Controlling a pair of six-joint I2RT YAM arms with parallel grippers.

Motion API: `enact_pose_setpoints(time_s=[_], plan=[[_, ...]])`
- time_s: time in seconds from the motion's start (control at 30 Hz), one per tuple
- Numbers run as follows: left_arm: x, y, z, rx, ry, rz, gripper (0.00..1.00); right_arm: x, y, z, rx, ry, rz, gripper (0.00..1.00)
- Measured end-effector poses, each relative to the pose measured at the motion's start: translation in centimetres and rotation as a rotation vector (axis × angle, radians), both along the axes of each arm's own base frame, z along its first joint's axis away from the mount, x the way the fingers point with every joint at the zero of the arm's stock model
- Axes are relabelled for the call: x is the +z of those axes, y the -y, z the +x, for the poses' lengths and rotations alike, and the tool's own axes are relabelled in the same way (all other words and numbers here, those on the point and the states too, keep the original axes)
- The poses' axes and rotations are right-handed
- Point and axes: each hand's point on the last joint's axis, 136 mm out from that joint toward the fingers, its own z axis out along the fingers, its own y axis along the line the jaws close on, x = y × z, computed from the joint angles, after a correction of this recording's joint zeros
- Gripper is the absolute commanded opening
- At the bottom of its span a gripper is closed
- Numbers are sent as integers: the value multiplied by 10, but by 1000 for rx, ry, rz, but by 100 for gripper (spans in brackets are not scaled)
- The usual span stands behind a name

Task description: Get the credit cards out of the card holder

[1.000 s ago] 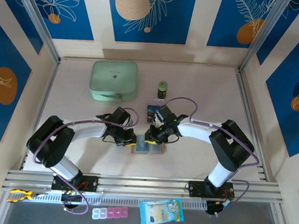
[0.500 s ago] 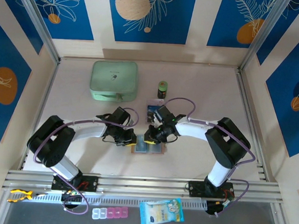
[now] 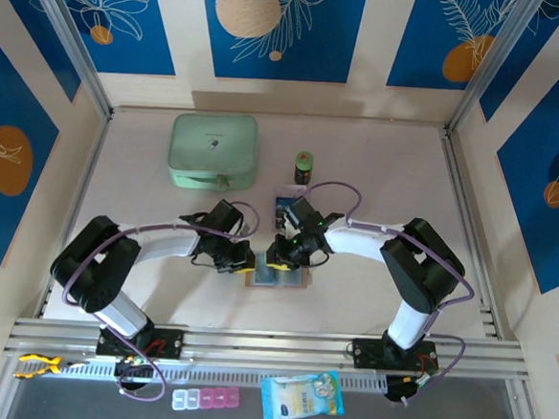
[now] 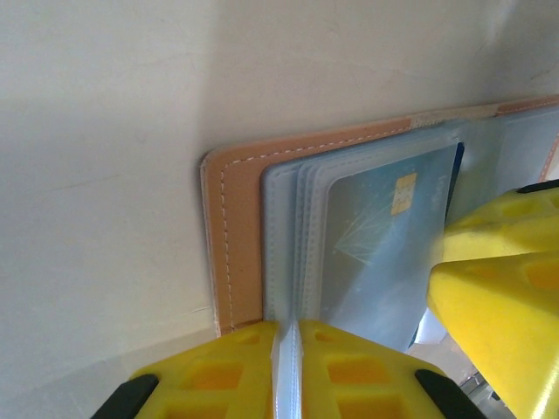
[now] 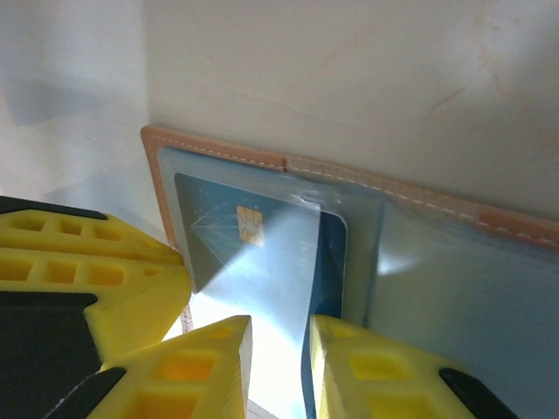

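Note:
The salmon-pink card holder lies open on the table between both arms. My left gripper is shut on the edge of its clear plastic sleeves. A blue chip credit card sits in the top sleeve, with a darker blue card behind it. My right gripper hovers over that sleeve's open end, its jaws a little apart and holding nothing. Its yellow finger shows in the left wrist view. Another dark blue card lies flat on the table behind the right gripper.
A mint-green zip case sits at the back left and a small green bottle stands beside it. Off the table's front rail lie a pill box and a blue packet.
The right gripper has crept slightly left, closer over the card holder's sleeve. The left gripper has stayed clamped on the sleeves.

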Motion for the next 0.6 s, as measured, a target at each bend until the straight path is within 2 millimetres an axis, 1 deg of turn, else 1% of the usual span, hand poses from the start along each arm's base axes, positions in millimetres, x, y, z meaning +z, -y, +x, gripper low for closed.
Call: enact_pose_setpoints(time_s=[0.2,0.6], plan=[[0,0,0,-5,3,1,14,-3,7,1,4,15,-48,25],[1,0,0,-5,-1,4,14,-4,13,3,9,29,-84,25]])
